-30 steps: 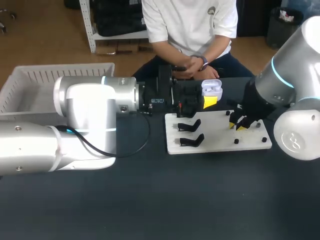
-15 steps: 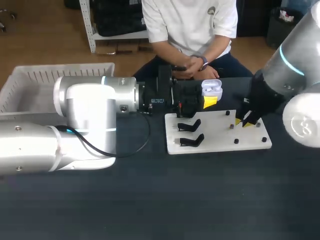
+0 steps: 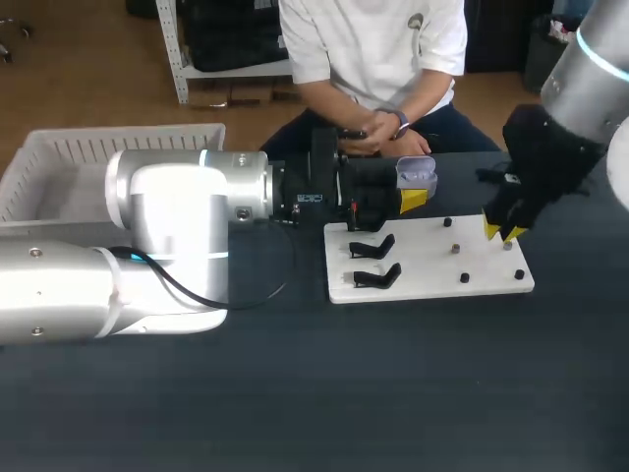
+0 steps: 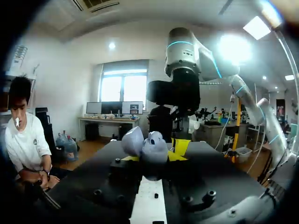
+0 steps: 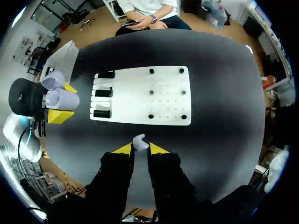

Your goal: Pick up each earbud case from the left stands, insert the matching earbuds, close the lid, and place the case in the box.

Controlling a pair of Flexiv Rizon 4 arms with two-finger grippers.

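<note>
The right tool [image 5: 137, 148], pinching an earbud [image 5: 139, 142], should carry it left, square it over the open earbud case [image 3: 416, 174] clamped in the left tool [image 4: 153, 156], then press gently.

You get bright, even light from overhead, and the dark table [image 3: 295, 393] throws back little of it in the head view. In the right wrist view, pale glare streaks the tabletop and the white board [image 5: 163, 105] glows.
</note>
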